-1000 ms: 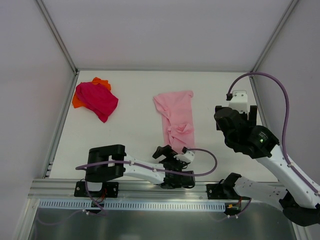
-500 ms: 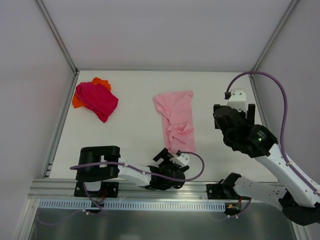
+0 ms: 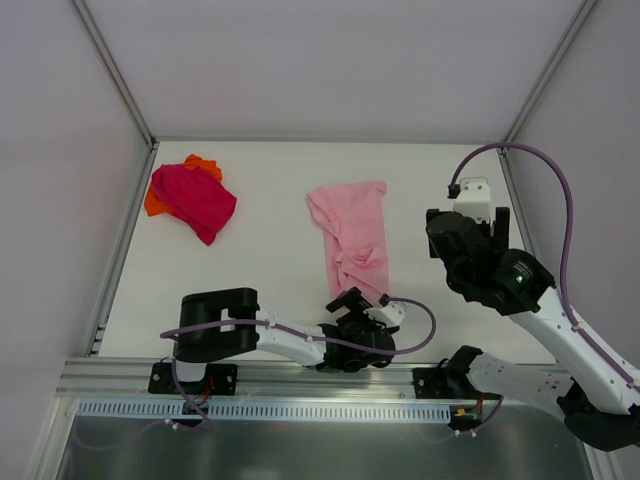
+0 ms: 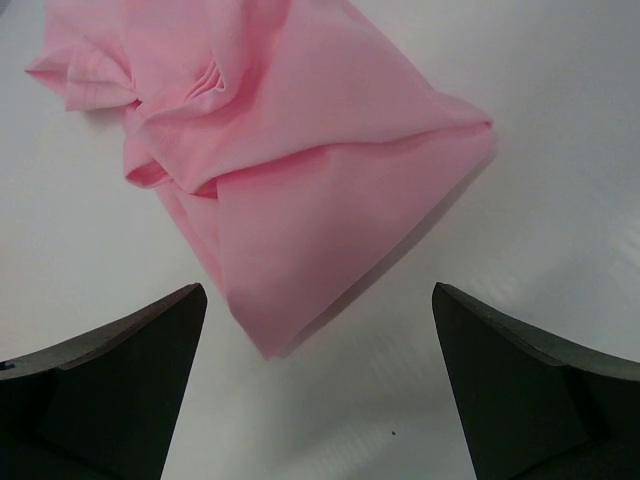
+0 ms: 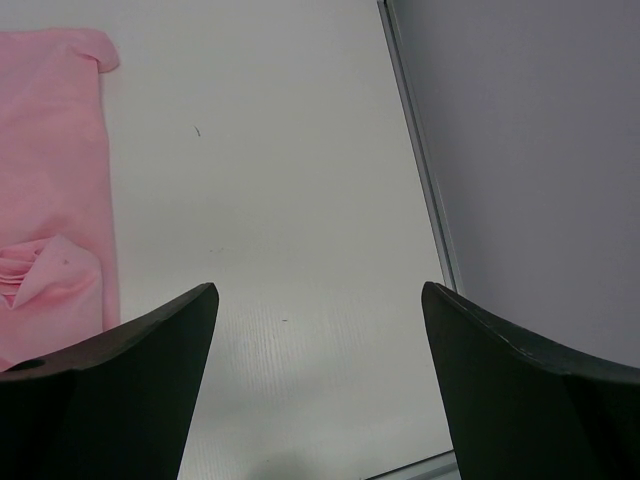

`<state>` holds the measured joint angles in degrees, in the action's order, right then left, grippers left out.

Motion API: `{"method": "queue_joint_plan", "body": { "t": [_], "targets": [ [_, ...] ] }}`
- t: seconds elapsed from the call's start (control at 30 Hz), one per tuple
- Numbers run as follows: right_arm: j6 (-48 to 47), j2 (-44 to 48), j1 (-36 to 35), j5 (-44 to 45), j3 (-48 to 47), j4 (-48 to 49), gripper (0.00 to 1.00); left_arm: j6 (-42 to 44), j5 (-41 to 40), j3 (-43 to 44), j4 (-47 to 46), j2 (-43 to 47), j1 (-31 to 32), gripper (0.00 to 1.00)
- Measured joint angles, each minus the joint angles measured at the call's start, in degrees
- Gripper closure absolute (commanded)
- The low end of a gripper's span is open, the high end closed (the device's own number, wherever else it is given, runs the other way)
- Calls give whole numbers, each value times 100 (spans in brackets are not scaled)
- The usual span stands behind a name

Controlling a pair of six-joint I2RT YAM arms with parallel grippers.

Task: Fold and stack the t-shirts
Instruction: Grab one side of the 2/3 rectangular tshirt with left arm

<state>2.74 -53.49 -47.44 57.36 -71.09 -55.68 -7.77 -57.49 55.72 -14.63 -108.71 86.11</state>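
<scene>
The light pink t-shirt point(image 3: 350, 235) lies partly folded as a long strip in the middle of the table, bunched at its near end. It also shows in the left wrist view point(image 4: 300, 150) and at the left edge of the right wrist view point(image 5: 50, 200). My left gripper point(image 3: 358, 303) is open and empty, low at the shirt's near corner point(image 4: 270, 340). My right gripper point(image 3: 478, 222) is open and empty, raised to the right of the shirt. The magenta t-shirt point(image 3: 195, 198) lies crumpled at the far left on top of the orange t-shirt point(image 3: 203, 162).
The white table point(image 3: 260, 250) is bounded by a metal rail at the left point(image 3: 120, 250), the right wall edge point(image 5: 415, 160) and the aluminium frame at the near edge point(image 3: 300, 375). Bare table lies between the two cloth piles.
My left arm shifted slightly left, then right again; its gripper now sits at the pink shirt's near corner. My right gripper barely moved.
</scene>
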Motion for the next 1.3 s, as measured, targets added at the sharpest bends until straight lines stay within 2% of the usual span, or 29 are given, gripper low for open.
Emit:
{"method": "queue_joint_plan", "body": {
  "t": [0.17,0.27,0.3,0.33,0.5,0.53,0.77,0.97,1.1,1.3],
  "targets": [
    [-9,107,0,0,0,-2,12,-7,-4,131,492,-122,-144,1],
    [-9,184,0,2,-2,-4,12,-33,0,199,654,-188,-186,6],
    [-9,201,0,2,-2,-4,12,-37,15,203,669,-188,-186,14],
    [-9,216,0,2,-2,-7,12,-57,33,205,680,-188,-210,32],
    [-9,254,0,2,-2,-7,12,-103,236,203,739,-278,-260,74],
    [-7,254,0,2,-2,-7,12,-105,286,203,769,-295,-271,99],
    [-4,201,0,-2,-2,11,12,-387,295,201,1012,-293,-238,100],
    [-2,63,0,-22,-2,68,12,-1086,-87,153,2081,369,249,100],
    [-4,61,0,-26,-2,94,12,-2061,-507,496,3368,678,638,100],
    [-2,59,0,-72,0,98,12,-4660,-1038,1504,6293,391,999,100]
  ]
}}
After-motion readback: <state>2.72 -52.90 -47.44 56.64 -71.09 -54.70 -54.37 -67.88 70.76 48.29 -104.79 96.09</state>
